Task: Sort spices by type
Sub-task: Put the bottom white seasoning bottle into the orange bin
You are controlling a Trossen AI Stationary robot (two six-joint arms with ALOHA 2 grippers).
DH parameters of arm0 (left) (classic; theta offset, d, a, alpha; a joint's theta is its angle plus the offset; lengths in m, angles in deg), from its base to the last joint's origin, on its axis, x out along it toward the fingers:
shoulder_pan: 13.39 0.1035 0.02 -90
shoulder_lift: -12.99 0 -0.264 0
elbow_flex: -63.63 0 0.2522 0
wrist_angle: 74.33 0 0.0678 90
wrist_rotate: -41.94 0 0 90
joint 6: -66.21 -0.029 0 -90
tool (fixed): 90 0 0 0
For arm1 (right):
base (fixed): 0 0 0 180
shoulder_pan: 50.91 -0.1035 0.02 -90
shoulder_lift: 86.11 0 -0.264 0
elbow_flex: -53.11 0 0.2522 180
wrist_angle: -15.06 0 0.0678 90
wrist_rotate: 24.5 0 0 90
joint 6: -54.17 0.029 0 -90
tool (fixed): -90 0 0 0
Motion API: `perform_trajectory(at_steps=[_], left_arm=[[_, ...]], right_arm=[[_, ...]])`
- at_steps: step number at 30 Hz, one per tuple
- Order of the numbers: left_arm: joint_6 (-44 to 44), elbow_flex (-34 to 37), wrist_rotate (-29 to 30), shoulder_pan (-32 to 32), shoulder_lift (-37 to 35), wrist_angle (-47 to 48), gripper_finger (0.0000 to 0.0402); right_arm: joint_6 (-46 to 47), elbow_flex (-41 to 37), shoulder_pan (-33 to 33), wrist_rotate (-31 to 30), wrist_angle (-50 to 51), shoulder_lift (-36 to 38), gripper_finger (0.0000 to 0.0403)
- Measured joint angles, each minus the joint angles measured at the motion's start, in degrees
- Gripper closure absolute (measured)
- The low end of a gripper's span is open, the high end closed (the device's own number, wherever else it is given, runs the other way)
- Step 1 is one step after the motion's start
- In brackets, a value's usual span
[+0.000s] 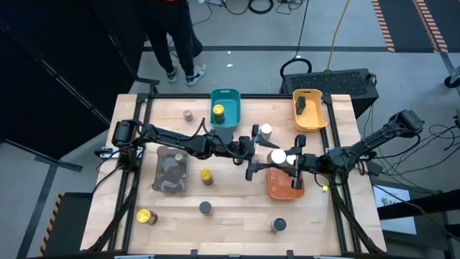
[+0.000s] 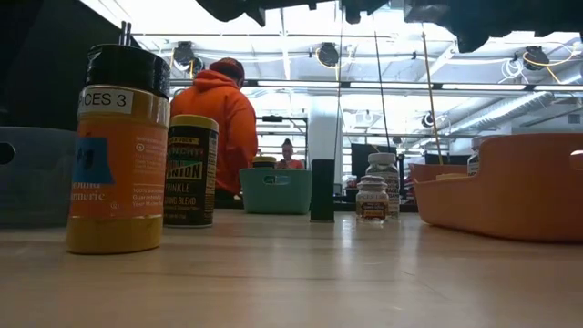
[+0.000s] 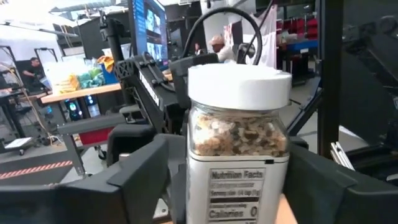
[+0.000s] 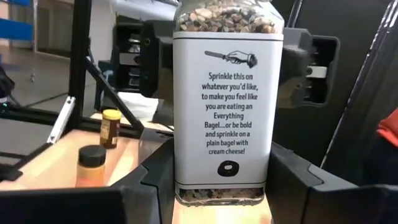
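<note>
Your right gripper (image 1: 293,164) has its two fingers pressed on the sides of a white-top bagel spice jar (image 4: 222,106). The jar stands up straight. It is a little toward 3 o'clock from the middle of the table, up over the 12 o'clock end of the orange tray (image 1: 284,188).

Your left gripper (image 1: 253,152) comes at the same jar from 9 o'clock. You cannot tell if it is squeezing the jar or loose.

Another white-top jar (image 1: 266,130) stands close by at 11 o'clock from the held one. At the 12 o'clock edge, the teal tray (image 1: 231,96) has a yellow-top jar (image 1: 218,111) in it. The yellow tray (image 1: 314,122) at 1 o'clock holds a slim black jar (image 1: 301,105). The grey tray (image 1: 171,169) is at 9 o'clock.
</note>
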Motion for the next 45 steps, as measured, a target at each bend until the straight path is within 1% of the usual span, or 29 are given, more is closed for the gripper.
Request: perform_trajectory(at_steps=[3, 7, 10, 14, 15, 18, 20, 22, 23, 26, 28, 31, 34, 36, 40, 43, 45], left_arm=[[-0.20, -0.34, -0.04, 0.04, 0.00, 0.63, 0.0097], [-2.77, -0.34, -0.01, 0.00, 0.00, 2.15, 0.0099], [-2.73, -0.34, -0.03, 0.00, 0.00, 2.97, 0.0125], [-3.01, -0.34, 0.50, -0.07, 0.00, 4.32, 0.0187], [-3.01, -0.34, 0.84, -0.12, 0.00, 4.41, 0.0197], [-2.98, -0.34, 1.67, -0.47, 0.00, 4.68, 0.0197], [-3.01, -0.34, 2.42, -0.71, 0.00, 4.69, 0.0197], [-3.72, -0.34, 4.47, -1.16, 0.00, 5.56, 0.0197], [-4.79, -0.34, 6.39, -1.44, 0.00, 6.78, 0.0197], [-7.64, -0.32, 12.89, -2.36, -1.37, 11.85, 0.0197], [-8.82, -0.32, 16.08, -2.72, -2.74, 16.18, 0.0197], [-9.02, -0.19, 20.78, -3.07, -4.97, 24.26, 0.0197], [-8.94, -0.09, 23.98, -3.44, -6.48, 29.98, 0.0197], [-8.97, 0.26, 25.10, -3.53, -6.47, 29.93, 0.0197], [-8.85, 0.49, 26.13, -3.89, -6.28, 31.59, 0.0197], [-8.64, 0.47, 26.26, -4.05, -6.06, 30.89, 0.0197], [-9.07, 0.47, 26.40, -4.25, -5.98, 31.04, 0.0197]], right_arm=[[0.11, 0.00, 0.09, 0.45, -0.20, 0.00, 0.0242], [0.10, 0.00, 0.10, 0.53, -0.09, 0.00, 0.0242], [0.08, 0.00, 0.10, 0.31, -0.27, 0.00, 0.0242], [0.09, -0.03, 0.10, -0.57, -0.39, 0.00, 0.0242], [0.12, -0.04, 0.10, -0.72, -0.44, 0.05, 0.0242], [0.29, -0.04, 0.10, -0.61, -0.40, 0.09, 0.0240], [0.45, -0.04, 0.08, -0.30, -0.44, 0.09, 0.0217], [0.92, -0.04, 0.10, -0.24, -0.59, 0.07, 0.0185], [1.03, -0.04, 0.06, -0.48, -1.14, 0.08, 0.0171], [1.45, -0.09, -0.51, -4.50, 0.16, 0.28, 0.0143], [1.56, 0.02, -1.24, -7.49, 0.36, 1.25, 0.0135], [1.16, 0.07, -2.34, -12.14, 2.55, 2.62, 0.0133], [-0.61, 0.53, -3.49, -14.35, 3.31, 4.18, 0.0137], [-2.11, 1.45, -4.04, -14.74, 3.24, 4.66, 0.0140], [-3.94, 4.58, -4.51, -15.09, 6.89, 4.48, 0.0140], [-3.15, 8.20, -4.47, -15.40, 12.50, 3.87, 0.0135], [-1.41, 11.15, -4.47, -15.42, 18.68, 3.11, 0.0129]])
